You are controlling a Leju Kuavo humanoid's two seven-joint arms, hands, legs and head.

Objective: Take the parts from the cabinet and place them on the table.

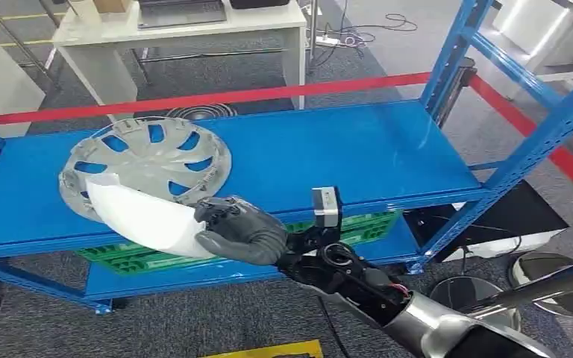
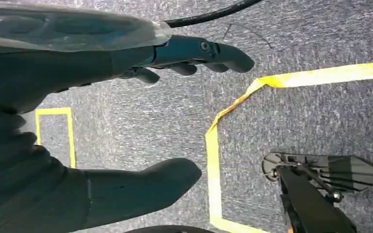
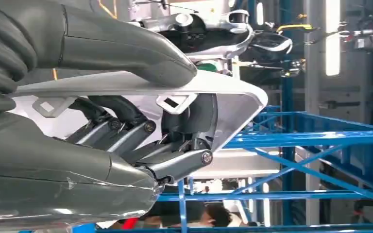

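Observation:
My right hand (image 1: pixel 242 230) grips a white curved plastic part (image 1: pixel 143 215) by its near end, in front of the blue shelf's (image 1: pixel 358 153) front edge. From the right wrist, the white part (image 3: pixel 233 94) sits clamped between the thumb and the dark fingers (image 3: pixel 175 162) of the right hand (image 3: pixel 102 145). A silver wheel cover (image 1: pixel 146 160) lies flat on the shelf's left side, partly hidden by the white part. My left hand (image 2: pixel 141 111) hangs over grey carpet, fingers (image 2: pixel 199 51) and thumb apart with nothing between them.
Blue uprights (image 1: pixel 545 127) frame the shelf at right. A green crate (image 1: pixel 358 224) sits on the lower shelf. A red tape barrier (image 1: pixel 216 97) runs behind, with a white desk (image 1: pixel 194 33) beyond. Yellow floor tape (image 2: pixel 213 160) marks the carpet.

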